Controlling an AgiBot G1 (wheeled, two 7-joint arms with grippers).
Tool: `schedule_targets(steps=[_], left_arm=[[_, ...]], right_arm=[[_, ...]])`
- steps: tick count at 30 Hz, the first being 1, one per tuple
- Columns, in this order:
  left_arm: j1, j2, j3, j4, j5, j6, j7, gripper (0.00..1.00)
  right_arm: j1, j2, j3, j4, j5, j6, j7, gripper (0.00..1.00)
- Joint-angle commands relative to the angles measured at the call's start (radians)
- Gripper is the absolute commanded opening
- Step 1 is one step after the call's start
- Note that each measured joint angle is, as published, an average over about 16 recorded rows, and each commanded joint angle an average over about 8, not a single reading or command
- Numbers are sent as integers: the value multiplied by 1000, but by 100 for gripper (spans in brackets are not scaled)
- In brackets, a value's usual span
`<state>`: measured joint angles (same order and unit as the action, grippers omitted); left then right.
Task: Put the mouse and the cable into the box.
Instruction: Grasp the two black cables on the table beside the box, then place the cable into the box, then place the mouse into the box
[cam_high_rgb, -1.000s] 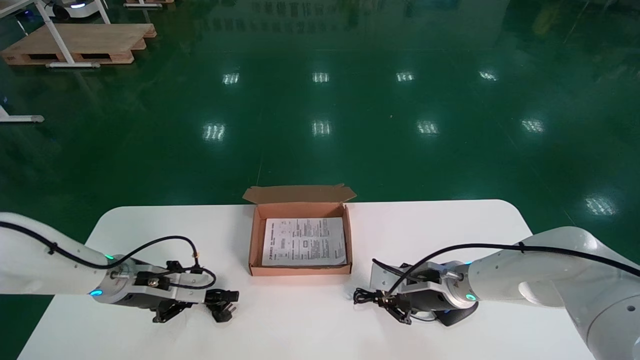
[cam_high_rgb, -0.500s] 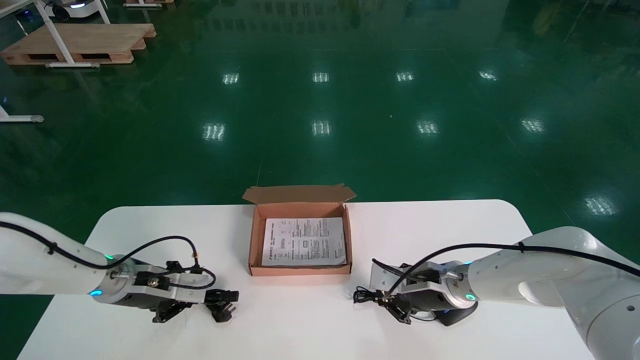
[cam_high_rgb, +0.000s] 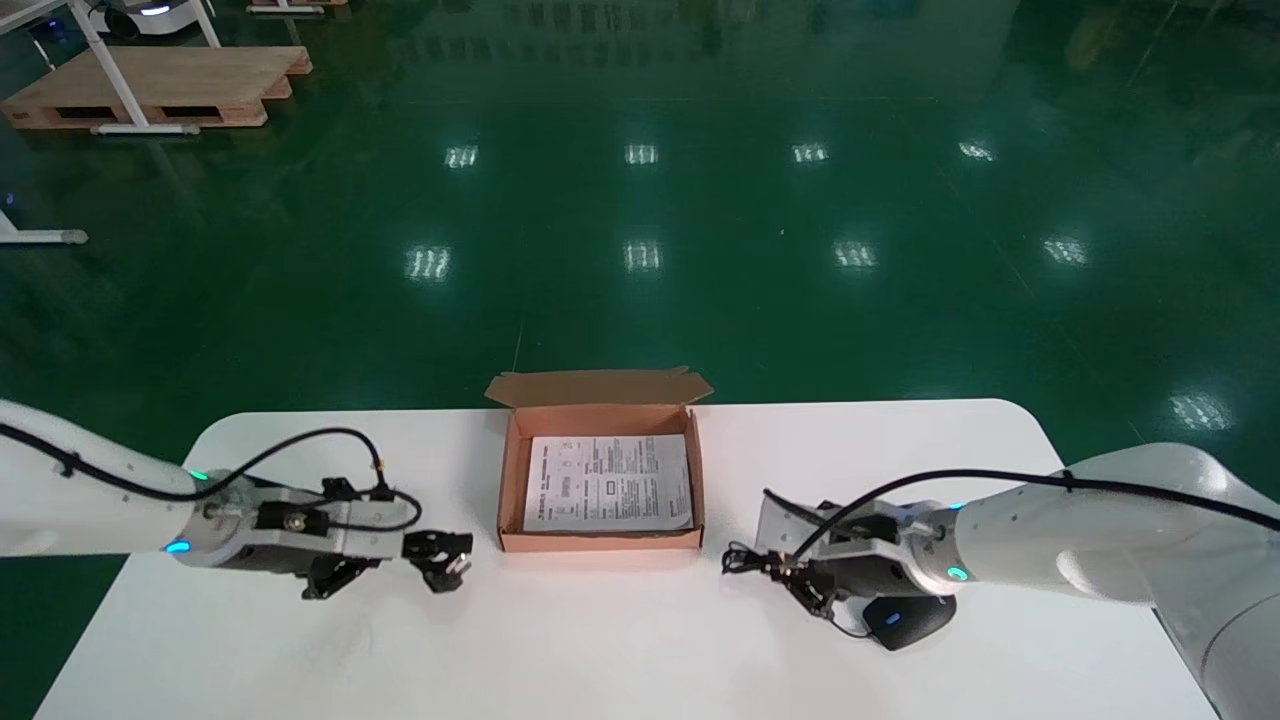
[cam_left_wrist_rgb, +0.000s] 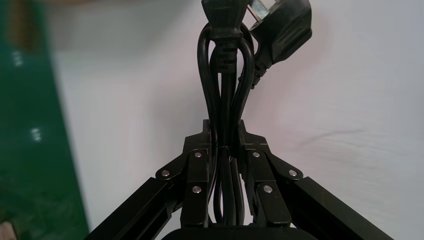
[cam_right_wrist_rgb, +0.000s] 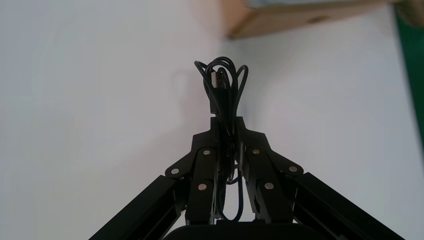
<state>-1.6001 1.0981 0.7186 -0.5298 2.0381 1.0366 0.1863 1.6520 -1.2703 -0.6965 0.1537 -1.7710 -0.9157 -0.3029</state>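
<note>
Simultaneously | left gripper (cam_high_rgb: 438, 558) clamped the bundled power cable (cam_left_wrist_rgb: 223, 75), left of the box (cam_high_rgb: 600, 541) | right gripper (cam_high_rgb: 795, 582) clamped the coiled mouse cord (cam_right_wrist_rgb: 222, 80) | mouse (cam_high_rgb: 905, 620) lay on the table (cam_high_rgb: 620, 650)

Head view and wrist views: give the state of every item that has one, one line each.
box: open, flap back, only a paper sheet inside.
power cable: coiled, clamped in left claw.
left claw: shut on the power cable.
mouse cord: bundled, clamped in right claw.
right claw: shut on the mouse cord.
mouse: on the table, outside the box.
</note>
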Motion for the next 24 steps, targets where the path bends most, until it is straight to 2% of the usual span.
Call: schedule_targets(steps=[1,7,15,19,24], left_arm=[[-16,-13,-11,-14,-10,0,-14,0],[-84,11,-48,-26,-46,-27,-54,0],[-112,139,-76,44,-92,-141,-1,0],[-113,188,-83,75,-110,-176,28,0],[-114,201,-84,85,-114,-187,33,0]], right_arm=[[8,11,3,1,3,13,5,0],[115,101,33,0,27,74,39,0],[265,161,53,38,39,129,30,0],[294,169,56,43,42,131,26,0],[299,170,57,42,42,131,26,0]])
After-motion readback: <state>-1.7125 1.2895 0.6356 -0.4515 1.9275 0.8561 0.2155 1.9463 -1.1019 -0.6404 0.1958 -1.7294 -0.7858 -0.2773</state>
